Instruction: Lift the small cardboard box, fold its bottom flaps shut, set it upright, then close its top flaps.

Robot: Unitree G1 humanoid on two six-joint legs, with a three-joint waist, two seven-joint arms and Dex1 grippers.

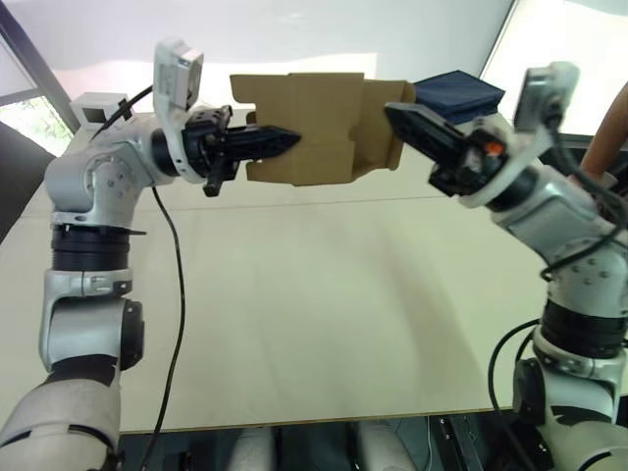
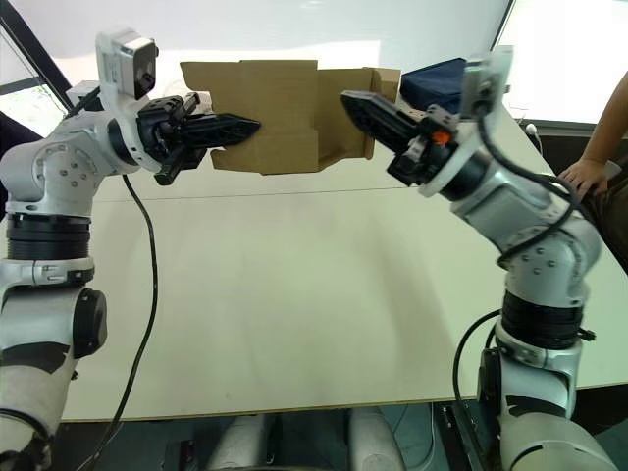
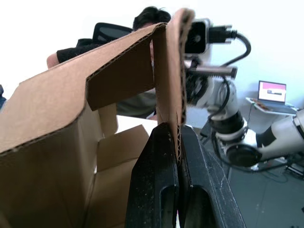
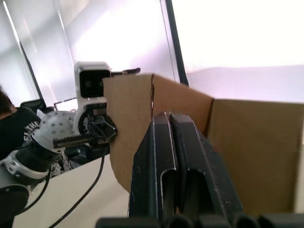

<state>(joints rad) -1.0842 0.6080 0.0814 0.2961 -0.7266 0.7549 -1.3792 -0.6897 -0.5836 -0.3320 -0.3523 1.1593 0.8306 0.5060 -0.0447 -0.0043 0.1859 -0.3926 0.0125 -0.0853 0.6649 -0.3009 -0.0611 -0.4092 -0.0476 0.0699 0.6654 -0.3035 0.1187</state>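
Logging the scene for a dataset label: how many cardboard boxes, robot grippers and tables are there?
Cardboard boxes: 1, the small cardboard box, held above the table
Grippers: 2, the left gripper and the right gripper
Tables: 1, the table
Total: 4

The right gripper's (image 1: 392, 111) fingertips seem hidden behind the small cardboard box (image 1: 314, 128).

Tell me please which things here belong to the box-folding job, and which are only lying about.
Part of the job:
- small cardboard box, held above the table
- left gripper, shut on a box wall
- right gripper, at the box's other side

Only lying about:
- dark blue item behind the box
- table
- person's hand at the table's edge
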